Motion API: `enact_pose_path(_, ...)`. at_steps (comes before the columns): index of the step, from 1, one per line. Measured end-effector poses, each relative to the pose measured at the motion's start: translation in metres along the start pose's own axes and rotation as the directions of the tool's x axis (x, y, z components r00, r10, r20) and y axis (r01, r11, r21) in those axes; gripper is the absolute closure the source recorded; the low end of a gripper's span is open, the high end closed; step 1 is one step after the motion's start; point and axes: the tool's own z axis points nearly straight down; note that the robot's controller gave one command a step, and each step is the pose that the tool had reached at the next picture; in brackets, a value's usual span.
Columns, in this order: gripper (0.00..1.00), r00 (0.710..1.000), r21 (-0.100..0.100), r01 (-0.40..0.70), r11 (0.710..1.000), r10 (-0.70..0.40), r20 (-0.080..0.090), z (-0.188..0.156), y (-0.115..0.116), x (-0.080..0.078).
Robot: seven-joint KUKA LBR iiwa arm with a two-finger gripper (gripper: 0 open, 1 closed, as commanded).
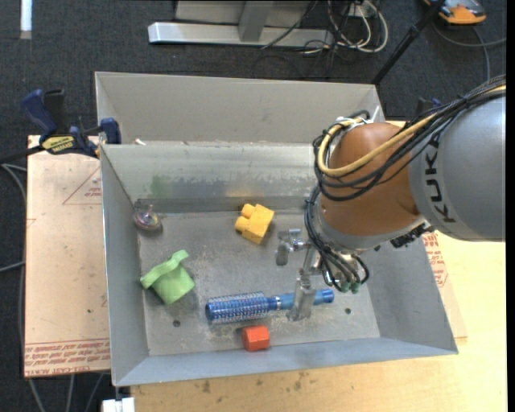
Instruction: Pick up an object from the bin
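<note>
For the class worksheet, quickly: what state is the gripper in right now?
Gripper: fingers open, nothing held; one finger is down at the handle of the blue brush.

Dark carpeted floor (72, 48) all round. Top centre: a flat grey metal stand base (233, 30) lies on the floor, with a tangle of black and white cables (354, 28) just beside it. A black rod (402, 44) runs diagonally at upper right. An orange item (463, 10) is cut off by the top edge. A white strip (27, 16) sits at top left. Lighting is even, with no hard shadows.
</note>
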Motion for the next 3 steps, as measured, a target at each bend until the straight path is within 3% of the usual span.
enact_pose_path(1,0.0,1.0,-0.001,-0.002,1.0,0.002,0.005,0.125,0.011,-0.03)
enact_pose_path(2,1.0,1.0,-0.001,-0.005,1.0,0.005,0.006,0.122,0.01,-0.03)
enact_pose_path(3,1.0,1.0,-0.002,-0.007,1.0,0.007,0.018,-0.013,0.027,-0.049)
